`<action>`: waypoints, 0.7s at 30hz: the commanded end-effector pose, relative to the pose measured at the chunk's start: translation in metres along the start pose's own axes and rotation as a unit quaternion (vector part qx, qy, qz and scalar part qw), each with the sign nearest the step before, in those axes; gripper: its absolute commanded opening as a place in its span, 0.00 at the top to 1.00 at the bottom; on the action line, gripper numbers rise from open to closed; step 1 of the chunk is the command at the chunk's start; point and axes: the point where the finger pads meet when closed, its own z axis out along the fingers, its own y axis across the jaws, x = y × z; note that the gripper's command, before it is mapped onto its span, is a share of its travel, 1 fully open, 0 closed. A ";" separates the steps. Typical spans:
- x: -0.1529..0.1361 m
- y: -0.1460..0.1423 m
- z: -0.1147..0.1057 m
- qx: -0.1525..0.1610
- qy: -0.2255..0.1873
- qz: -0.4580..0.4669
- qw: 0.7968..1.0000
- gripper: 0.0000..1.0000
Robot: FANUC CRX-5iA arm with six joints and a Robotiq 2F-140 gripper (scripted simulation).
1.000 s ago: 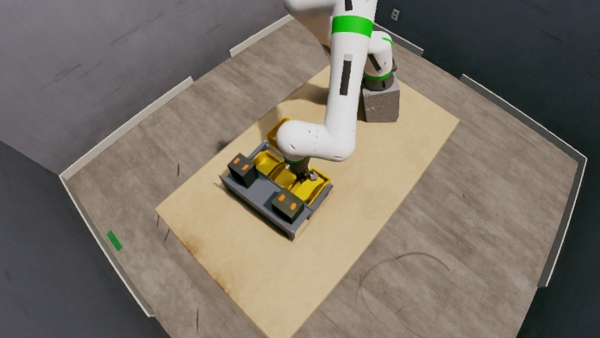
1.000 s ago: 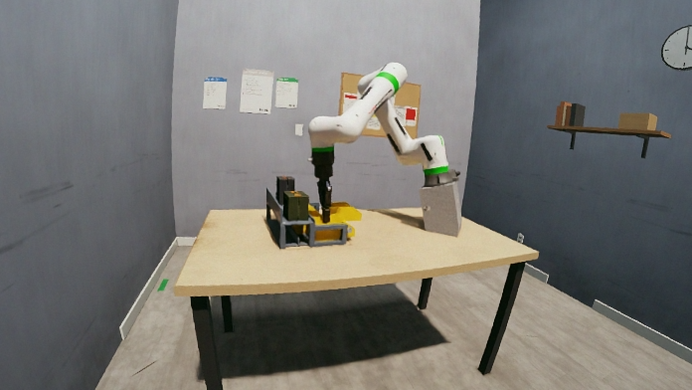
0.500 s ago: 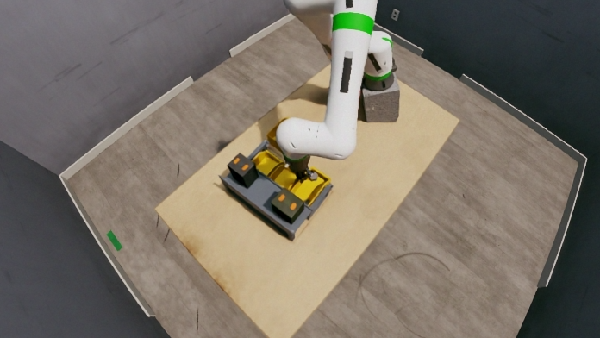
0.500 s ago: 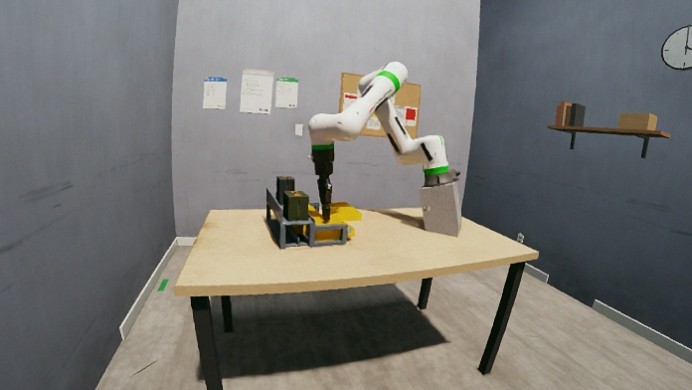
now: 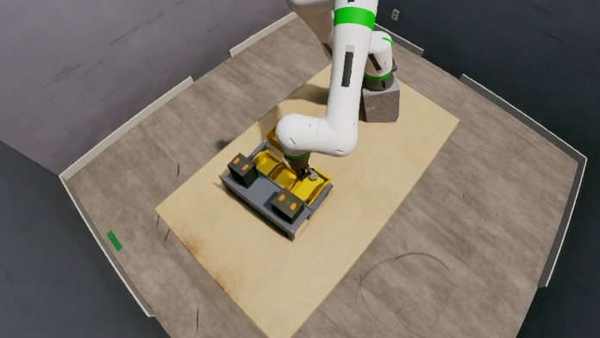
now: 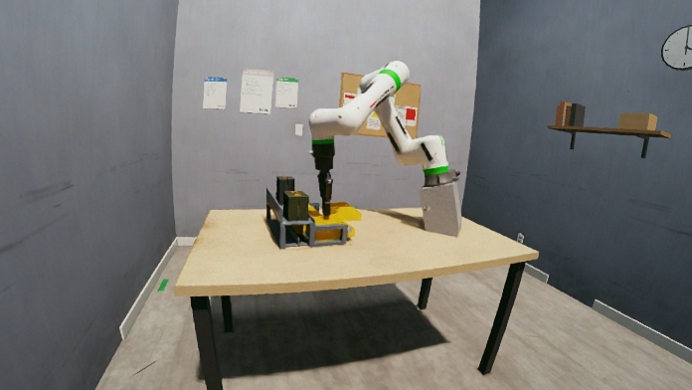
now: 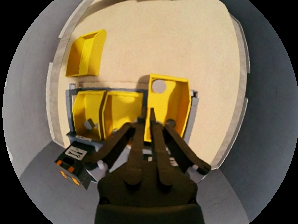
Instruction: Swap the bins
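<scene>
A grey shelf (image 5: 259,199) (image 6: 284,234) stands on the table (image 5: 366,181) (image 6: 378,259). Three yellow open bins sit in it side by side. The right bin (image 5: 318,186) (image 7: 169,99) (image 6: 343,213) sticks out further at the front than the other two. A small grey part (image 5: 314,176) shows in it. My gripper (image 5: 307,174) (image 6: 326,213) (image 7: 147,112) points straight down, shut, with its tips at the wall between the middle bin (image 5: 282,176) (image 7: 123,106) and the right bin. A fourth yellow bin (image 5: 272,137) (image 7: 87,56) stands on the table behind the shelf's left end, partly hidden by the arm.
Two dark boxes with orange marks (image 5: 242,169) (image 5: 288,206) (image 6: 296,205) sit on the shelf's top board. The arm's grey base block (image 5: 379,103) (image 6: 439,214) stands at the table's far side.
</scene>
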 end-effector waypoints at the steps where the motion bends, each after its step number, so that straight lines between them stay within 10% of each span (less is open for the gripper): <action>1: 0.000 0.000 -0.003 0.000 -0.001 0.000 1.000 0.85; 21: 0.003 0.000 -0.037 0.000 -0.001 0.000 1.000 0.85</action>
